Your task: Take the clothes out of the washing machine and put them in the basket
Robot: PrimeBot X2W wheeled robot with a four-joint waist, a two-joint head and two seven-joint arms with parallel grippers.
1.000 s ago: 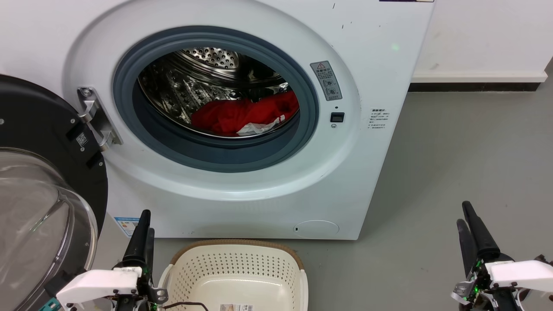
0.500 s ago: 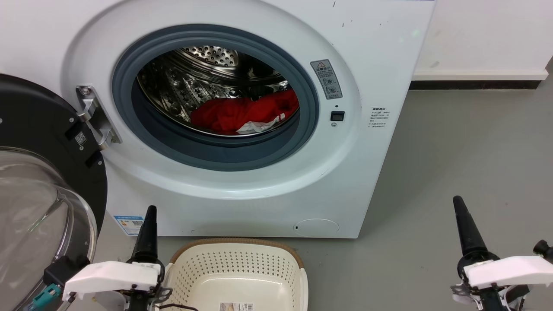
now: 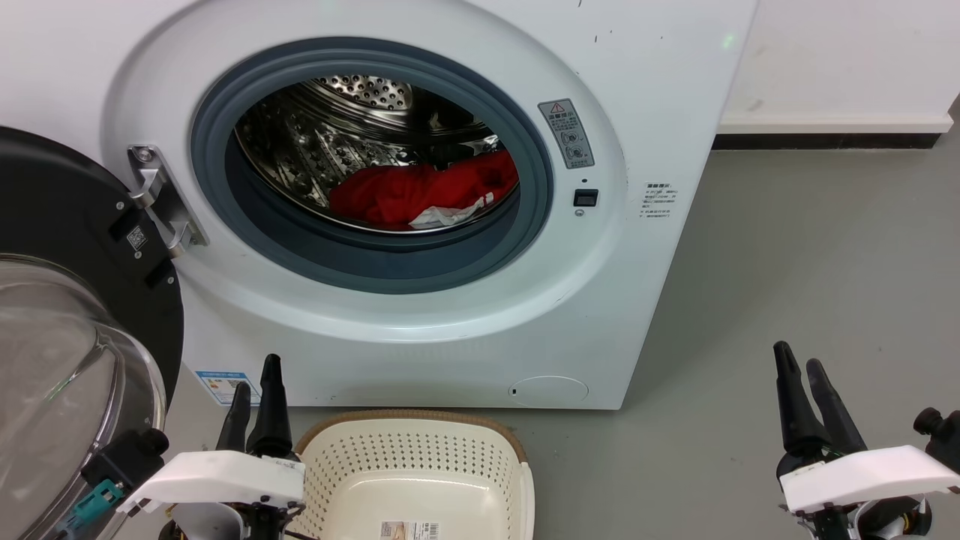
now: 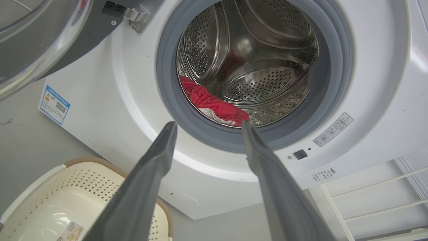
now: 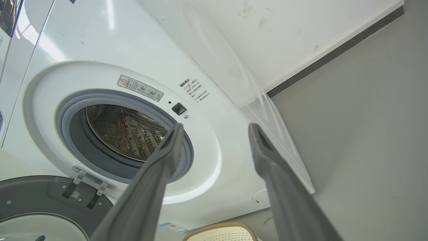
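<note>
Red clothes (image 3: 424, 193) with a bit of white trim lie at the bottom of the steel drum of the white washing machine (image 3: 645, 97), whose door (image 3: 67, 315) hangs open at the left. In the left wrist view the clothes (image 4: 214, 105) show low in the drum. The cream basket (image 3: 416, 427) stands on the floor in front of the machine with nothing in it, and its rim (image 4: 100, 164) shows at the lower left of that view. My left gripper (image 3: 255, 379) is open, low and left of the basket. My right gripper (image 3: 799, 364) is open over the floor at the lower right.
The open glass door (image 4: 36, 43) juts out at the left, close to my left arm. Grey floor (image 3: 817, 255) stretches right of the machine up to a white wall with a dark skirting (image 3: 825, 140). A white rack (image 4: 374, 197) shows at the left wrist view's lower right.
Both grippers have turned about their wrists, so two spread fingers now show on each where one dark finger showed half a second ago. The head view has shifted slightly.
</note>
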